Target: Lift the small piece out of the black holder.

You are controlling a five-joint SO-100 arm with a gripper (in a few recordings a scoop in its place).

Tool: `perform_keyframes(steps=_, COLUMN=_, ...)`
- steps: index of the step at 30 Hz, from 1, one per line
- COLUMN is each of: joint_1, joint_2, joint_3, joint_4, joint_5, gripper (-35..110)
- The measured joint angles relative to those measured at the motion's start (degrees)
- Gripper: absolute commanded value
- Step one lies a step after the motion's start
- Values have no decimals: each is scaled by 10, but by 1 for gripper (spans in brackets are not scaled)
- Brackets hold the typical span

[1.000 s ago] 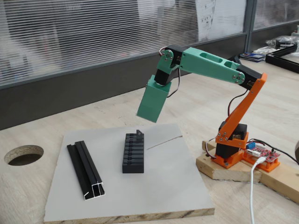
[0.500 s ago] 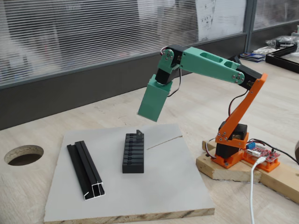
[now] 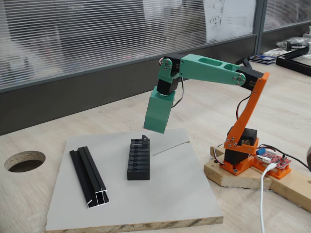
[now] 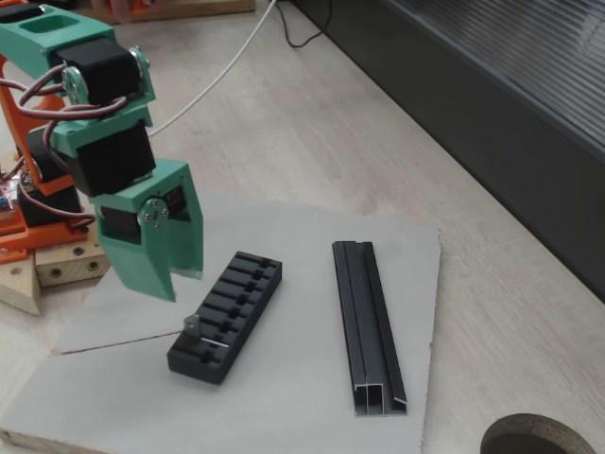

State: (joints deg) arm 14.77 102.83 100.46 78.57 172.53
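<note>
I'm looking at a two-tone printed arm. The base and lower link (image 3: pixel 248 116) are showing orange, while the upper link (image 3: pixel 209 68) is mint green with oblong cut-outs along its top. Black servo blocks are sitting at the joints, with silvery round horns and small screws showing. Thin dark and red wires are looping between the joints. The gripper (image 4: pixel 161 270) is wearing the same green, a blocky tapered shell.
</note>
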Motion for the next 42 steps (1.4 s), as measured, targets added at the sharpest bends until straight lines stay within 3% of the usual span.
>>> perform_keyframes(steps=4, joint_1=0, joint_2=0, joint_3=0, joint_4=0, joint_5=-18, gripper=34)
perform_keyframes(steps=9, joint_1=0, joint_2=-5, joint_3=0, joint_4=0, joint_5=-133, gripper=34)
perform_keyframes(steps=14, joint_1=0, joint_2=-9, joint_3=2, joint_4=0, joint_5=-171, gripper=34)
perform_keyframes(steps=29, joint_1=-2, joint_2=-81, joint_3=0, joint_4=0, joint_5=-182, gripper=34)
perform_keyframes(steps=42, joint_1=40, joint_2=-83, joint_3=1, joint_4=-118, joint_5=-183, gripper=34)
